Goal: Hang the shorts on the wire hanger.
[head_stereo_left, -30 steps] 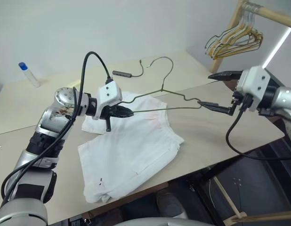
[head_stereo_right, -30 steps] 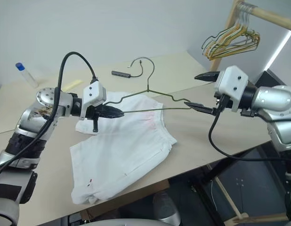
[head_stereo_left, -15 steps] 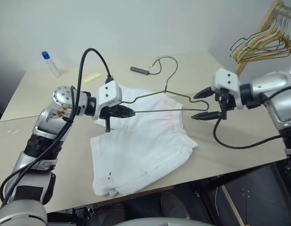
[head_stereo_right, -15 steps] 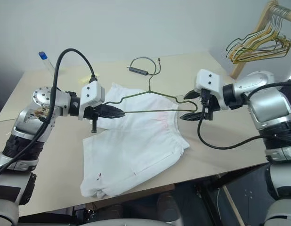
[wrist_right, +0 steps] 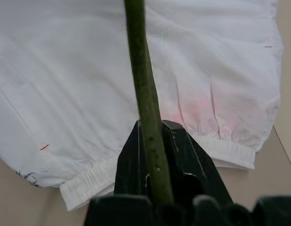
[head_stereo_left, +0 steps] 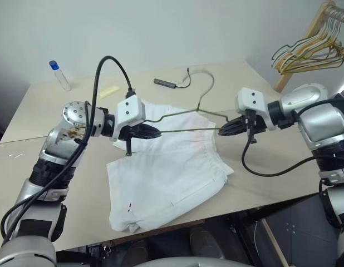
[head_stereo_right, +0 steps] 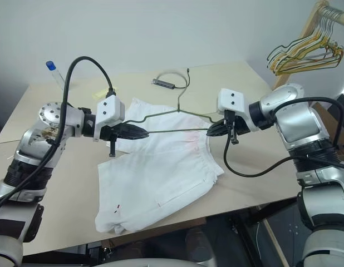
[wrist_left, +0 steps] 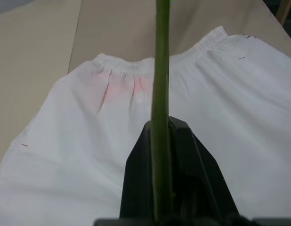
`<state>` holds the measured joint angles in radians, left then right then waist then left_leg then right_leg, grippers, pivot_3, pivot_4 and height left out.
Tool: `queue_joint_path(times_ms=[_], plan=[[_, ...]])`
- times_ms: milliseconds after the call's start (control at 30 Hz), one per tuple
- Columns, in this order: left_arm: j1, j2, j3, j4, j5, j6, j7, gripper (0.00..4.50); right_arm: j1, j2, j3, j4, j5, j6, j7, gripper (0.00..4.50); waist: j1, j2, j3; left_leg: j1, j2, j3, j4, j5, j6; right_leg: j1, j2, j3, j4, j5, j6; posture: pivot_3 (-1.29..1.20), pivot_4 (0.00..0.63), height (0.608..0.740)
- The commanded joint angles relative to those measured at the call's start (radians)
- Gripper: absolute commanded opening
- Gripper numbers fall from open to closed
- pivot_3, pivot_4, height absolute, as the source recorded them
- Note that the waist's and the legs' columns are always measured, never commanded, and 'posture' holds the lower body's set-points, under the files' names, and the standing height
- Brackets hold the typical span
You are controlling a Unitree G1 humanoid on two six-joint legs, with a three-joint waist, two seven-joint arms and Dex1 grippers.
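The wire hanger (head_stereo_left: 188, 117) is held level in the air across the middle of the frame, above the shorts (head_stereo_left: 166, 167), its hook curving up toward the far side of the tabletop (head_stereo_left: 261, 94). The left tool (head_stereo_left: 155, 133) is pressed together on the hanger's left end; in the left wrist view the wire runs straight out between its black fingers (wrist_left: 136, 179). The right tool (head_stereo_right: 212, 131) is pinching the hanger's right end, fingers closed around the wire, as the right wrist view also shows.

The shorts lie flat and spread on the tabletop in the lower middle of the frame, waistband toward the right, faint pink near the waist. Their lower hem, with tiny dark marks, reaches close to the tabletop's near edge at lower left; their right corner lies near the near-right edge.

Bare tabletop lies to the left of the shorts and at upper left, where a small bottle with a blue cap (head_stereo_left: 60, 75) stands near the far edge. A dark cable piece (head_stereo_left: 166, 83) and a pale yellow strip (head_stereo_left: 109, 91) lie on the far part of the tabletop. At upper right, off the tabletop, bunched hangers (head_stereo_left: 308, 53) hang from a wooden rack (head_stereo_left: 322, 14).
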<state>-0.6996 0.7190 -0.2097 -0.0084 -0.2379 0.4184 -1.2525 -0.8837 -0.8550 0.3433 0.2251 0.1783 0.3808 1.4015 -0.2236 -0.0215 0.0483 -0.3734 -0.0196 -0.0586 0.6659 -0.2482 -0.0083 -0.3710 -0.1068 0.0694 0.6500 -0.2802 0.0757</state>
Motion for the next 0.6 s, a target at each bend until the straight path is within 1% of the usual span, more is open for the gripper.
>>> queue_joint_path(times_ms=[33, 133, 233, 333, 467, 500, 600], plan=[[-0.011, 0.001, 0.019, -0.033, -0.024, -0.014, -0.019, 0.26, 0.006, -0.004, -0.062, -0.054, 0.019, 0.019, -0.001, 0.01, -0.002, 0.0, 0.0, 0.0, 0.0, 0.0, 0.0, 0.0, 0.0, 0.0, 0.0, 0.0, 0.0, 0.0, 0.0, -0.2, 0.0, 0.74], [0.004, 0.007, 0.04, -0.033, -0.05, -0.027, -0.044, 1.06, 0.042, -0.016, -0.09, -0.077, 0.034, 0.04, -0.005, 0.0, -0.005, 0.0, 0.0, 0.0, 0.0, 0.0, 0.0, 0.0, 0.0, 0.0, 0.0, 0.0, 0.0, 0.0, 0.0, -0.19, 0.0, 0.74], [0.027, 0.025, 0.077, -0.03, -0.064, -0.041, -0.043, 2.03, 0.086, -0.03, -0.13, -0.106, 0.055, 0.086, -0.012, 0.0, -0.008, 0.0, 0.0, 0.0, 0.0, 0.0, 0.0, 0.0, 0.0, 0.0, 0.0, 0.0, 0.0, 0.0, 0.0, -0.18, 0.0, 0.74], [0.062, 0.047, 0.14, -0.024, -0.089, -0.04, -0.029, 2.94, 0.144, -0.055, -0.179, -0.141, 0.091, 0.151, -0.025, 0.0, -0.007, 0.0, 0.0, 0.0, 0.0, -0.001, 0.0, 0.0, 0.0, 0.0, 0.0, 0.0, 0.001, 0.0, 0.0, -0.16, 0.0, 0.74], [0.151, 0.082, 0.259, -0.068, -0.177, -0.009, -0.023, 4.28, 0.256, -0.097, -0.27, -0.152, 0.138, 0.262, -0.07, 0.0, 0.0, 0.0, 0.0, 0.0, 0.001, -0.001, 0.001, 0.0, 0.0, 0.0, 0.0, 0.0, 0.001, 0.0, 0.0, -0.15, 0.0, 0.74], [0.173, 0.08, 0.284, -0.082, -0.196, -0.012, -0.016, 4.46, 0.28, -0.105, -0.294, -0.154, 0.152, 0.293, -0.082, 0.0, 0.004, 0.0, 0.0, 0.0, 0.001, -0.001, 0.001, 0.0, 0.0, 0.0, 0.0, 0.0, 0.002, 0.0, 0.0, -0.14, 0.0, 0.74], [0.24, 0.045, 0.351, -0.128, -0.249, -0.033, 0.026, 4.46, 0.36, -0.123, -0.376, -0.148, 0.211, 0.423, -0.124, 0.0, 0.021, 0.0, 0.0, 0.0, 0.001, -0.001, 0.001, 0.0, 0.0, 0.001, 0.0, 0.0, 0.002, 0.0, 0.0, -0.14, 0.0, 0.74]])
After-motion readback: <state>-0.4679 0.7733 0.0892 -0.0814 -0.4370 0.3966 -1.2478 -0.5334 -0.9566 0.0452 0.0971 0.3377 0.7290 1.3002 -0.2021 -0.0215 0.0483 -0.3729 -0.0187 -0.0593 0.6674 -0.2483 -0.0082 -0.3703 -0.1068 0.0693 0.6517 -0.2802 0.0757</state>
